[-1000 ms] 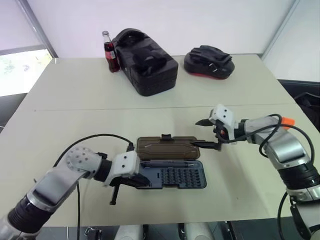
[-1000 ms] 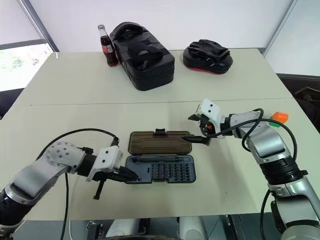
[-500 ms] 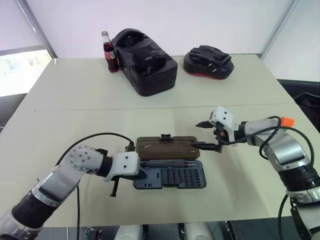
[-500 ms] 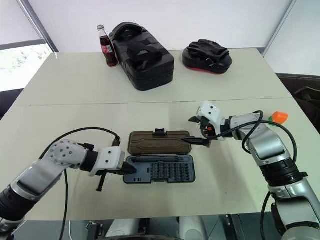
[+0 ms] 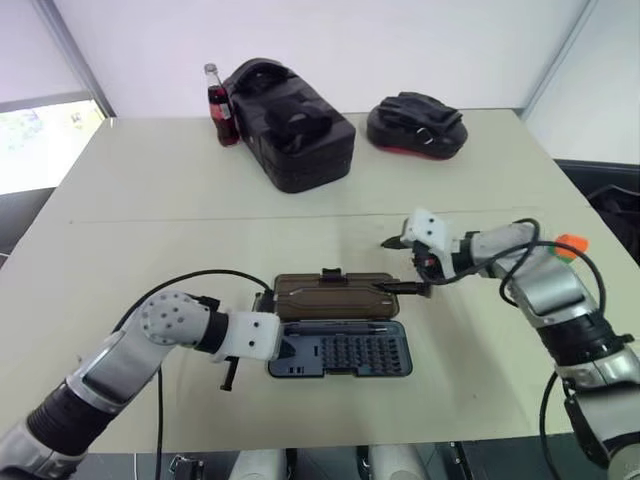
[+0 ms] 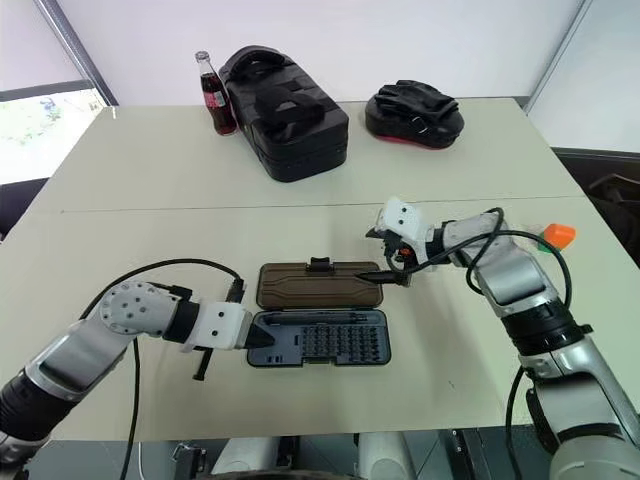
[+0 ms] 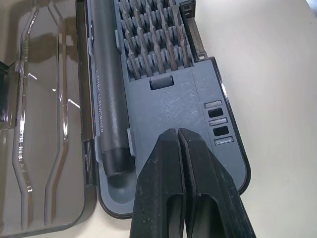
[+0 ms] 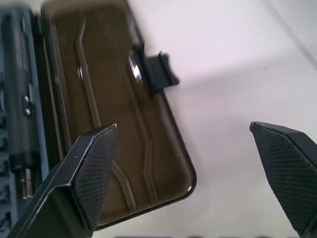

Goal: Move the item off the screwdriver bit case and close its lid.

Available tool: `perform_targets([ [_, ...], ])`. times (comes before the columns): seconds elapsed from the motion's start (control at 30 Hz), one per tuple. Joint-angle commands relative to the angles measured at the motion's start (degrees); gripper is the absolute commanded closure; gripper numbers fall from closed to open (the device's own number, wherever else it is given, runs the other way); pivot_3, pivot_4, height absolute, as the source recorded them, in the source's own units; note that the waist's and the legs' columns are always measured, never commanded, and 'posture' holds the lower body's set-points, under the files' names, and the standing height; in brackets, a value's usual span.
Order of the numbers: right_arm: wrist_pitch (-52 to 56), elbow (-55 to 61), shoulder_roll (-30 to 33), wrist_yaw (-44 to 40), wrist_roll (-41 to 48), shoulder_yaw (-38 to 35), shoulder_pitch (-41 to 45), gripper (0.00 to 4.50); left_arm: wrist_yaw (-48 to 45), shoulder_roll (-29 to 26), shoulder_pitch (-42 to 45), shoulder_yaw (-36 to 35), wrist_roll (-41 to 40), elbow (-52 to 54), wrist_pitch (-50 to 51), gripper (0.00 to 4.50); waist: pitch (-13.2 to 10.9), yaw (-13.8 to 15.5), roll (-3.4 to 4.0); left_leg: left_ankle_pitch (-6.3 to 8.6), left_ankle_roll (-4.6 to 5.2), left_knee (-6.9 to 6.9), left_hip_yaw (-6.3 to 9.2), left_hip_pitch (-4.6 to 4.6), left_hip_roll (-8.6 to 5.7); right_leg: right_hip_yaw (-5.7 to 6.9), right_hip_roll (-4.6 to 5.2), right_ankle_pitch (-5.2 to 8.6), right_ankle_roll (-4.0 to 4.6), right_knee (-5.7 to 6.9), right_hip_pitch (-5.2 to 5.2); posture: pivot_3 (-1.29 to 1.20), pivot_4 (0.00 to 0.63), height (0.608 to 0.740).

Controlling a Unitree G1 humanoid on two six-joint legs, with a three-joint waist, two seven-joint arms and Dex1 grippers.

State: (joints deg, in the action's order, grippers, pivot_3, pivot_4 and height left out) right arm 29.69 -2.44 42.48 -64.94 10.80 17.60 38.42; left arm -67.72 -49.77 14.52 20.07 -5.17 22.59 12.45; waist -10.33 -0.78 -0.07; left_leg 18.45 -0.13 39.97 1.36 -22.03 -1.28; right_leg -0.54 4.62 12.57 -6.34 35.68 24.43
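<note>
The flat dark grey plastic screwdriver bit case (image 5: 340, 352) lies lengthwise left-to-right, its smoky-brown lid (image 5: 335, 296) open flat behind; left fingers (image 7: 184, 188) pressed together empty, right fingers (image 8: 91, 171) spread wide, empty.

I see bright, even daylight from the window (image 5: 40, 140) at upper left; soft shadows; glare on the lid (image 7: 39, 124); right wrist view blurred.
</note>
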Motion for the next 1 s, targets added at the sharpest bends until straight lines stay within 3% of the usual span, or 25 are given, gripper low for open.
perform_targets([
  [0.03,-2.06,-2.88,-1.21,-2.38,-2.23,1.88,3.38,0.0,-0.99,-1.13,-1.24,1.66,1.79,-1.94,2.95,4.44,0.01,-0.01,0.01,0.0,0.0,0.0,0.0,0.0,0.0,0.0,0.0,0.0,0.0,0.01,0.0,0.0,0.15,0.74],
  [0.5,-10.68,-27.38,-10.07,-4.79,-10.05,5.35,11.52,0.0,-0.86,-0.85,-1.72,-0.04,0.39,-0.21,5.67,4.44,0.01,-0.3,0.01,0.0,0.0,-0.12,-0.14,0.51,0.0,-0.14,-0.01,0.02,0.02,0.18,-0.3,0.0,0.15,0.74],
  [0.6,-11.43,-28.74,-10.71,-6.28,-10.39,5.43,11.74,0.93,-0.63,-0.63,-2.09,-0.24,0.2,0.49,6.27,4.5,0.01,-0.43,0.01,0.0,0.0,-0.19,-0.16,0.66,0.01,-0.18,-0.02,0.02,0.02,0.18,-0.4,0.0,0.15,0.74],
  [0.83,-18.77,-28.92,-9.37,-9.39,-14.47,8.06,9.75,4.45,0.11,-0.25,-3.18,-0.86,-0.45,1.86,7.26,4.5,0.03,-0.36,0.03,0.0,0.0,-0.19,-0.16,0.7,0.01,-0.19,-0.02,0.02,0.02,0.23,-0.42,0.0,0.15,0.74],
  [1.0,-22.03,-29.71,-9.6,-9.15,-16.75,8.1,9.75,4.45,0.62,-0.03,-3.34,-0.95,-0.86,2.21,7.54,4.5,0.07,-0.35,0.02,0.0,0.0,-0.2,-0.15,0.74,0.02,-0.2,-0.03,0.03,0.03,0.23,-0.45,0.0,0.15,0.74],
])
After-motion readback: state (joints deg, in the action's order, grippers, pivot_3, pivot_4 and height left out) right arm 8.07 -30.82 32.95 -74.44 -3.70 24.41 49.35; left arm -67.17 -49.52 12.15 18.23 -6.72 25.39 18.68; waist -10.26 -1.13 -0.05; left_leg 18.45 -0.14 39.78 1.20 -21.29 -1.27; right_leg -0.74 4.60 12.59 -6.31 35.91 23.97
